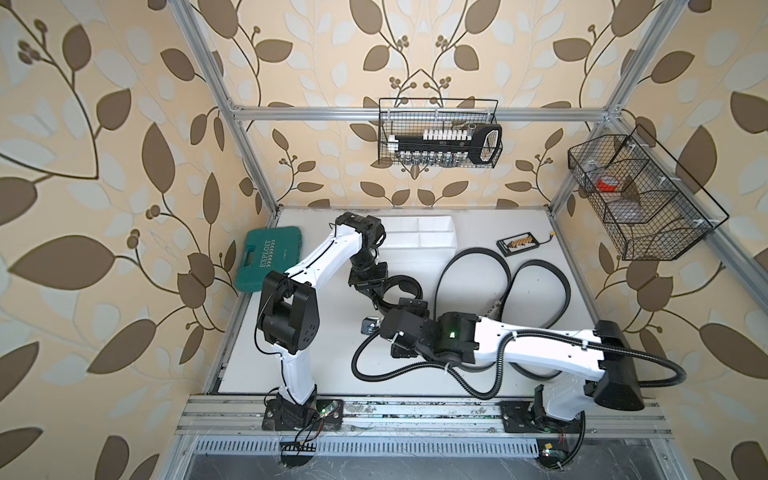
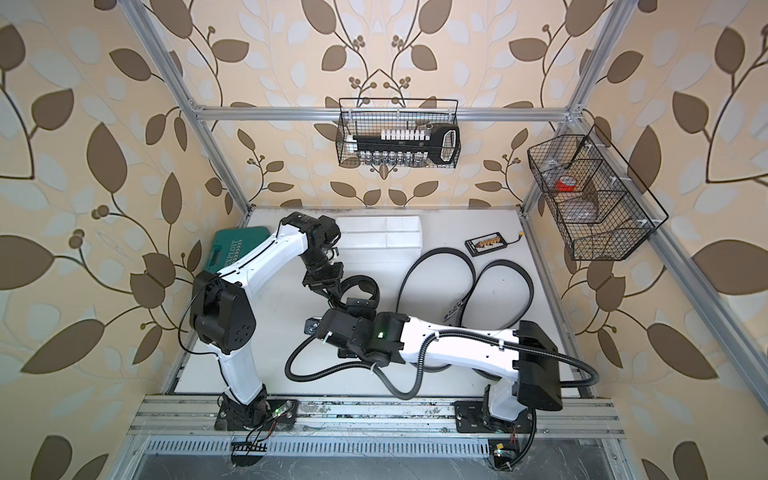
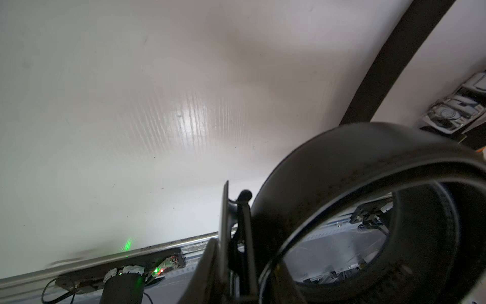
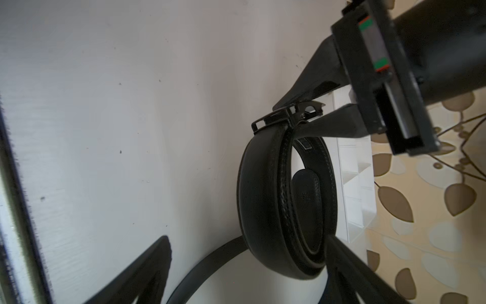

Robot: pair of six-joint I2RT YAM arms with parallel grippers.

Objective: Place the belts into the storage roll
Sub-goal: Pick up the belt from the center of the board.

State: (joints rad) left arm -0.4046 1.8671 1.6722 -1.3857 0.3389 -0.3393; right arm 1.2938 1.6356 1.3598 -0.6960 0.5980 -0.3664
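Note:
A black belt coiled into a roll point(image 4: 263, 197) hangs just above the white table, also seen in a top view point(image 1: 405, 284). My left gripper point(image 1: 380, 301) is shut on the metal buckle point(image 4: 289, 117) at the roll's upper end. My right gripper point(image 4: 248, 244) stands wide open just short of the roll, which touches neither finger point(image 4: 150, 268) yet. Two loose belts point(image 1: 473, 266) point(image 1: 540, 286) lie in loops on the right of the table, with a buckle point(image 1: 492, 309) between them. The white divided storage roll point(image 1: 419, 235) sits at the back.
A green tool case point(image 1: 270, 259) lies at the left edge behind the left arm. A small black device point(image 1: 517, 243) rests right of the tray. Wire baskets hang on the back wall point(image 1: 440, 133) and on the right frame point(image 1: 640, 199). Ribbed cable hoses point(image 1: 415, 370) trail near the front.

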